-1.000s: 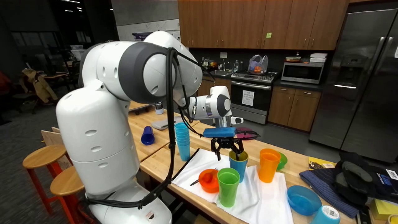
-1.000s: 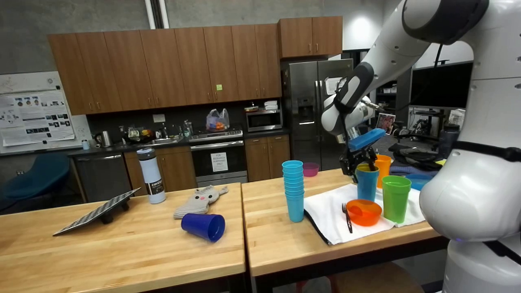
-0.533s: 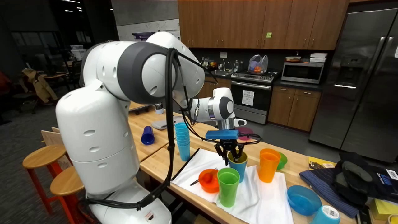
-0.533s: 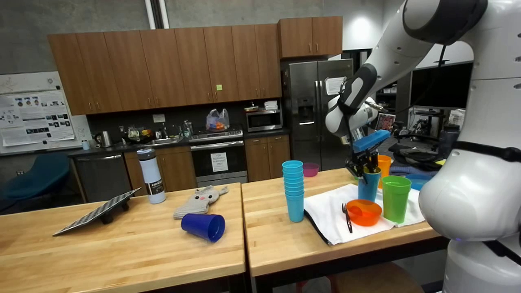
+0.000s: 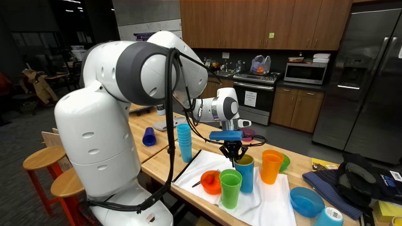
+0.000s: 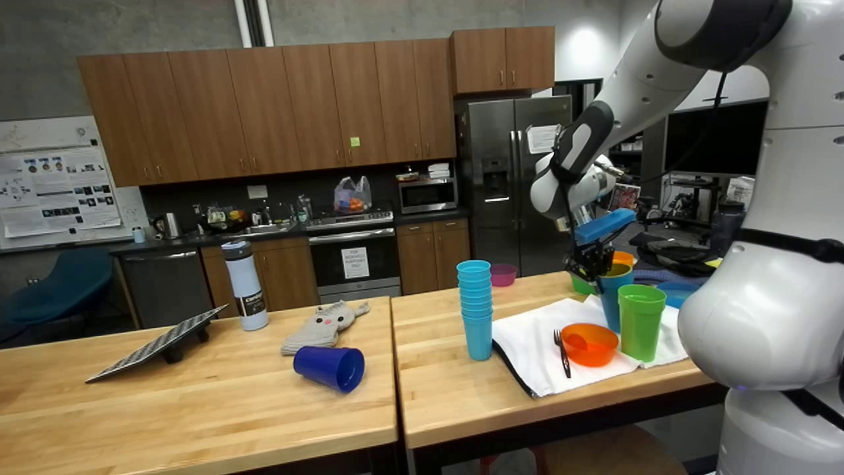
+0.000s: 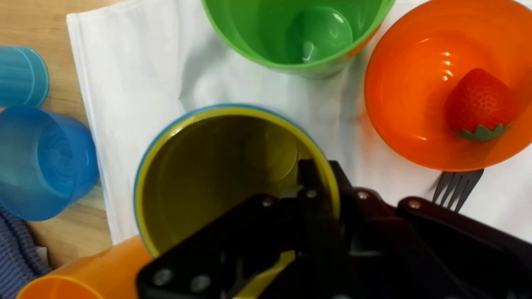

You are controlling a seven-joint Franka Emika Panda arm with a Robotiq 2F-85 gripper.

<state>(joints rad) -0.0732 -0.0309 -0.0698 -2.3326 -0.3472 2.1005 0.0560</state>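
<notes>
Blue cup (image 7: 216, 162): yellow-lined, at the centre of your wrist view.
Gripper (image 7: 326, 176): you have it clamped across that cup's wall, at the rim's lower right.
Green cup (image 7: 286, 37): top centre.
Orange bowl (image 7: 415, 95): upper right, strawberry (image 7: 480, 101) inside.
Orange cup (image 7: 104, 270): lower left.

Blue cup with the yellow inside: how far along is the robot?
Done: the pincer grips the blue cup by its rim, one jaw inside. In hand: the cup, on or just above the white cloth, hard to tell which. Left: probably moving the cup, since the pincer is closed.
</notes>
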